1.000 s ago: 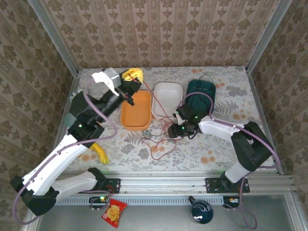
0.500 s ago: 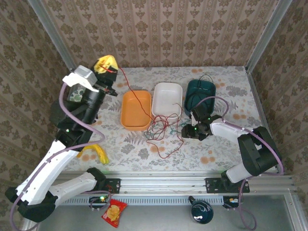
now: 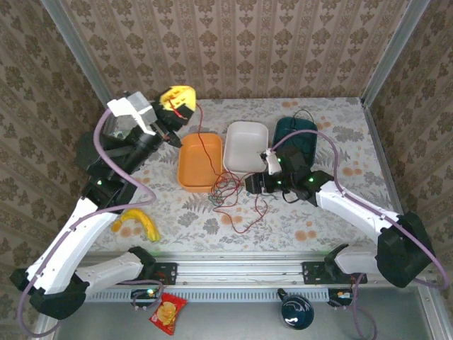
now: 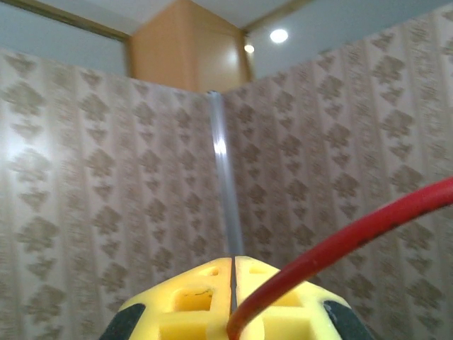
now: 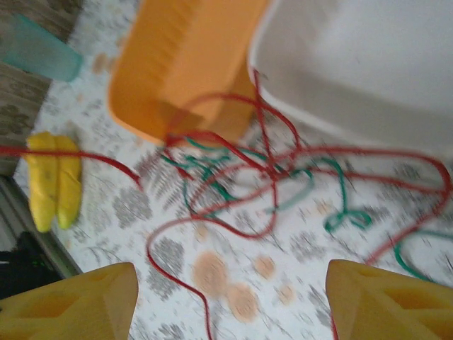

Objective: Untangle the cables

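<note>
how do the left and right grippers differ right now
The left gripper is shut, pinching the red cable; the right gripper is open, gripping nothing. The left gripper is raised and points upward; the right gripper sits low, facing the cable tangle on the table. Both have yellow fingers.

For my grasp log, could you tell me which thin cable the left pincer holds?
The thin red cable, clamped in the shut left pincer; the thin green cable lies loose.
</note>
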`<state>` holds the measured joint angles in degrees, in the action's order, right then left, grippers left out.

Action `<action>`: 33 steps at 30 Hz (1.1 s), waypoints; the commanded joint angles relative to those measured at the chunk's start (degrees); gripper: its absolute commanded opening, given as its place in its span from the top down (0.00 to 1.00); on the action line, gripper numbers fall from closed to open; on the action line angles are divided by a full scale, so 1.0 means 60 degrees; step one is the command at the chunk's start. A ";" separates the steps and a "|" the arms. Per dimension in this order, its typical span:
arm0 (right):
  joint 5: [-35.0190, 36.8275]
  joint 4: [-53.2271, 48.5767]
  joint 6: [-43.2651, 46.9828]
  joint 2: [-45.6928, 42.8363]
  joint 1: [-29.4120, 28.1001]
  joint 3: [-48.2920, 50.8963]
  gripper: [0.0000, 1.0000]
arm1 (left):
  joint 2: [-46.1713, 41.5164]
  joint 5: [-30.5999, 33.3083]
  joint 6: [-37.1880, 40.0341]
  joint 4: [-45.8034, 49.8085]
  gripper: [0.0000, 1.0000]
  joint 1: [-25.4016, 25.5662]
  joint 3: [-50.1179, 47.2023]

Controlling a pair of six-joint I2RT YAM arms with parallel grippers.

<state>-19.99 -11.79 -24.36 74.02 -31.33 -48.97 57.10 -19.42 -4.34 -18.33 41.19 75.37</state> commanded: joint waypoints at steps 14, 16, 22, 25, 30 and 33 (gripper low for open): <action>0.1703 -0.1418 0.0058 0.3981 -0.0886 -0.2984 0.32 | -0.0117 -0.2619 -0.1172 -0.2207 1.00 0.0129 0.0868; 0.1965 -0.1675 0.0029 0.4107 -0.0891 -0.2885 0.33 | -0.0263 -0.2295 -0.1032 -0.2409 1.00 0.0128 0.0831; 0.2748 -0.2065 -0.0045 0.3982 -0.0886 -0.2362 0.36 | -0.0758 -0.0605 -0.0738 -0.3400 1.00 -0.0027 0.0333; 0.2945 -0.2361 -0.0078 0.3975 -0.0844 -0.2225 0.37 | -0.0899 0.0135 -0.1069 -0.4315 1.00 -0.0318 -0.0003; 0.2970 -0.2470 -0.0273 0.3668 -0.0491 -0.1700 0.39 | -0.1128 0.0710 -0.1202 -0.4640 1.00 -0.0809 -0.0160; 0.2672 -0.2185 -0.0338 0.3220 -0.0251 -0.1278 0.40 | -0.1149 0.1636 -0.0708 -0.3397 1.00 -0.0845 0.0325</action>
<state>-4.43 -23.53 -25.67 96.90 -33.95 -58.41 50.89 -15.92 -10.28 -40.97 36.60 75.02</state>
